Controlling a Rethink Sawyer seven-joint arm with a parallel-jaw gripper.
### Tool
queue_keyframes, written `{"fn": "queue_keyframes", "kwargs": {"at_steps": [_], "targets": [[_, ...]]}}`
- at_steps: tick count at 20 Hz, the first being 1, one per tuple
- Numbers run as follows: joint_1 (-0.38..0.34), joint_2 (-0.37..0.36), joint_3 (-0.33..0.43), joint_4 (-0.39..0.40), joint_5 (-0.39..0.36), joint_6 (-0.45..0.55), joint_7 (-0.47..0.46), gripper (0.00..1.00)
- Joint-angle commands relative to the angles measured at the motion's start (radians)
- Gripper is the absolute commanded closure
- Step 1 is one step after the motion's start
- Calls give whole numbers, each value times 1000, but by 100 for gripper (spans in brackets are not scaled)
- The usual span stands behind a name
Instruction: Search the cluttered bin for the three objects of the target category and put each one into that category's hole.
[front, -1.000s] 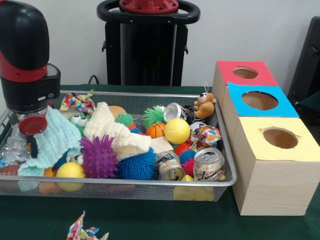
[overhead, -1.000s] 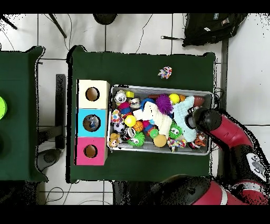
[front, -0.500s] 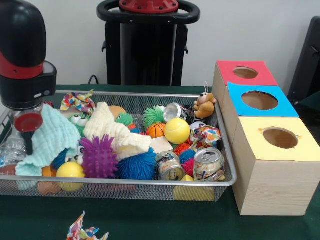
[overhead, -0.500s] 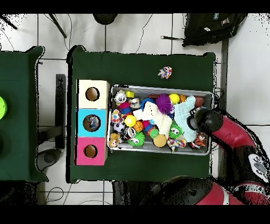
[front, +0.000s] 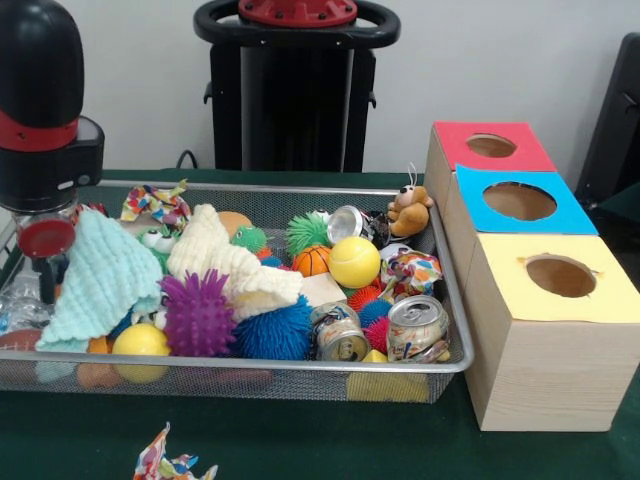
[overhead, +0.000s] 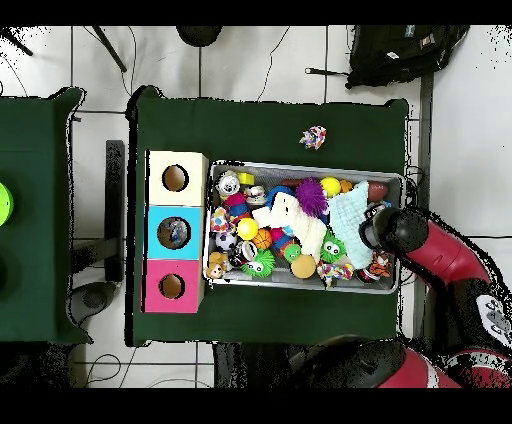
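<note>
Cloth (front: 100, 280) lies beside the claw (front: 45, 275) at the bin's (front: 300, 368) end; it could slip or snag neighbouring toys.

mint-green cloth (front: 100, 280) | purple spiky ball (front: 197, 314) | yellow ball (front: 354, 262) | red, blue, yellow box tops (front: 520, 200)

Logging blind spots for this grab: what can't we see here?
- Gripper state: front view, only one fingertip shows beside the mint cloth; overhead, the arm hides it.
- Bin bottom layer: buried under clutter, both views.
- Hole contents of yellow box: front view shows only the inner wall.
</note>
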Motion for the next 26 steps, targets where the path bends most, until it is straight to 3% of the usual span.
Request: {"fn": "queue_keyframes", "kwargs": {"at_steps": [1, 14, 26], "targets": [[-27, 23, 12, -26, -57, -5, 1, 0], [-32, 127, 39, -123, -39, -36, 14, 0], [-40, 157, 42, -190, -33, -11, 20, 0]]}}
